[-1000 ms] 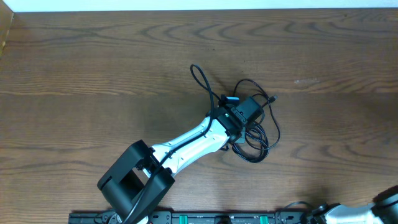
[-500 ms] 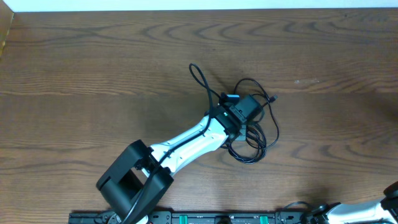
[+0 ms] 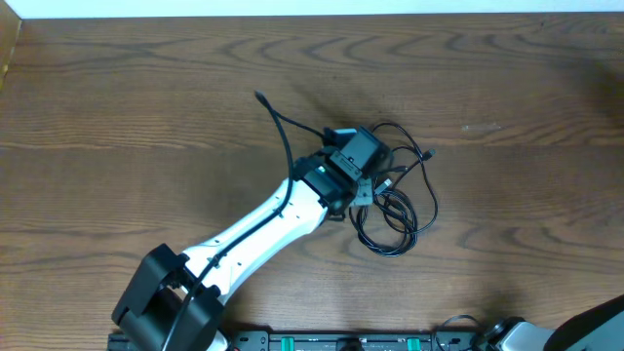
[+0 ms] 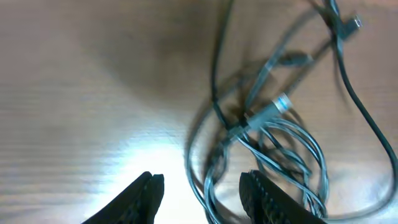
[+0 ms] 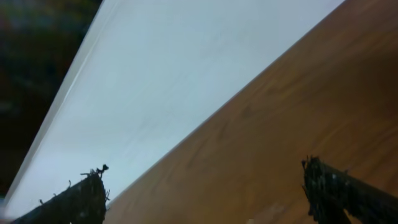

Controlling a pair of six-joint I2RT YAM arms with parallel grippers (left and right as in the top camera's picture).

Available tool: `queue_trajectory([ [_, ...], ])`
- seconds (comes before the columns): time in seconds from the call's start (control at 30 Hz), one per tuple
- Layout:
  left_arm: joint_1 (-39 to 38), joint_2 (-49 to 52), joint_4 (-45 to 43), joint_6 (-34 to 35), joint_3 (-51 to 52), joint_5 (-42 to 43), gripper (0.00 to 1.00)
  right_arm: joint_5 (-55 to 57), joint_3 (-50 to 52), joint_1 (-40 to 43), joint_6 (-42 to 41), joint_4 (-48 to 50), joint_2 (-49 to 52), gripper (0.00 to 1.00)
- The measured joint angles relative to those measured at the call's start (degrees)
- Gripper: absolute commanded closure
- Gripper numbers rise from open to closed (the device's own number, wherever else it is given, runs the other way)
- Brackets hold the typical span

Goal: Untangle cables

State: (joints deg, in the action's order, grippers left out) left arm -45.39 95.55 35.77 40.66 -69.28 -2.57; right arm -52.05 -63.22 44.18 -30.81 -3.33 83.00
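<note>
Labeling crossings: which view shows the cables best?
Left wrist: the cables fill the frame close up, loops and plug ends distinct. Overhead shows them small, partly under the left arm. Right wrist shows none, only table.

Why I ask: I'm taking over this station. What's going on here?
The left arm reaches over a tangle of thin dark cables on the wooden table. The left pincer is open over the loops, a strand running between the fingers, nothing gripped. The cables lie looped together, not yet separated. The right pincer is open too, well away from the bundle.
</note>
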Motion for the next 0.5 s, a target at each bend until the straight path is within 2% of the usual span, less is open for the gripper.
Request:
queue_trajectory([
  [0.07,-1.7,0.0,-0.2,0.0,0.1,-0.2,0.63,0.1,0.0,-1.1,1.1,-4.3,-1.5,0.01],
  [0.27,-7.1,2.1,-2.8,-0.9,0.2,-4.2,0.82,1.8,0.0,-1.7,5.2,-19.1,-3.5,0.01],
  [0.37,-7.6,4.3,-2.6,-1.4,0.2,-5.1,0.81,2.4,0.0,-1.7,7.3,-24.3,-3.5,0.01],
  [0.5,-7.3,6.1,0.1,-1.8,0.5,-6.8,0.64,2.8,0.0,-1.7,9.0,-28.9,-3.5,0.01],
])
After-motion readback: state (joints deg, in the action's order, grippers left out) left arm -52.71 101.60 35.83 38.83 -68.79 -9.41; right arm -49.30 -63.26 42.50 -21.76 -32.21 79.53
